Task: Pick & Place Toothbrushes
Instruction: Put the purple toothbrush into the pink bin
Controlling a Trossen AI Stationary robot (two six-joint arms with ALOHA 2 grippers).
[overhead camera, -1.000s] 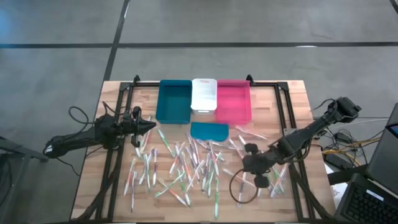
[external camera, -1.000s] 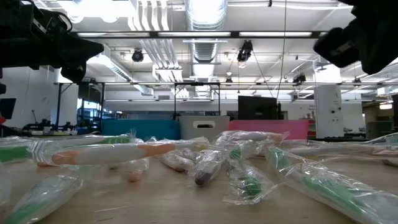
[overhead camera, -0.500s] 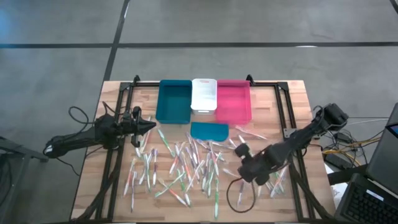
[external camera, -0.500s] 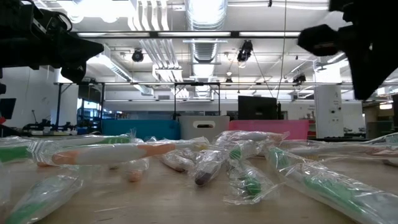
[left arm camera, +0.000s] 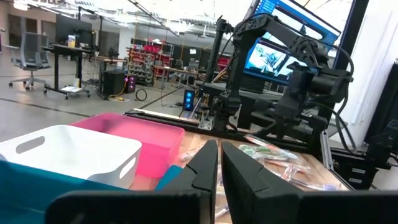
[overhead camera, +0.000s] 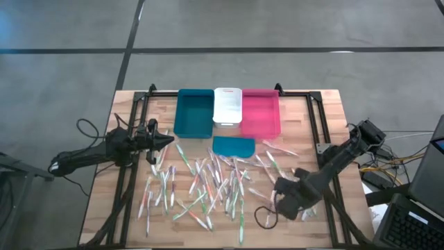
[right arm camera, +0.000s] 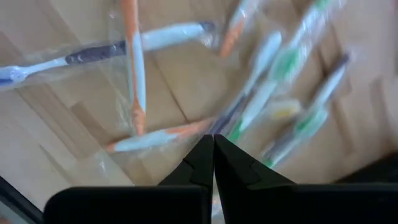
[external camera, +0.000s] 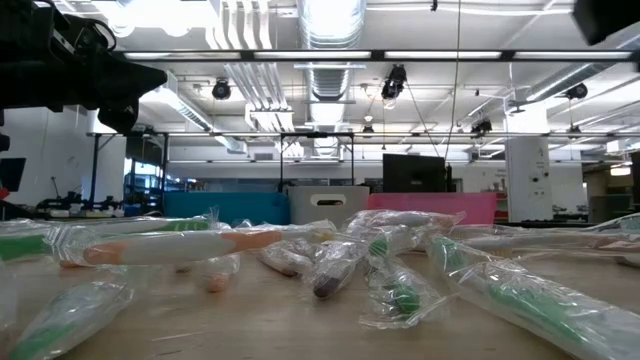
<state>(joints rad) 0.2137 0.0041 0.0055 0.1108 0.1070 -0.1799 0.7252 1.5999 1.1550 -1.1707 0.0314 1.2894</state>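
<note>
Right end effector [overhead camera: 290, 196] fingers together, empty, over the toothbrushes [overhead camera: 208, 184]; left end effector [overhead camera: 166, 141] nearly closed, empty, beside teal bin [overhead camera: 194, 112].

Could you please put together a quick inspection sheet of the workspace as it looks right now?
Surface: wooden table with a black frame on it.
Job's things: toothbrushes, wrapped in clear film, scattered across the table's middle; none seen in the bins.
Bins: teal bin, white bin and pink bin side by side at the far edge.
Clutter: flat teal lid-like piece lying in front of the bins.
Grippers: left gripper shut, empty, at the table's left; right gripper shut, empty, pointing down over the toothbrushes at the right.
Cables: black cable looped beside the right gripper.
Surroundings: grey floor; workshop behind; monitors.
</note>
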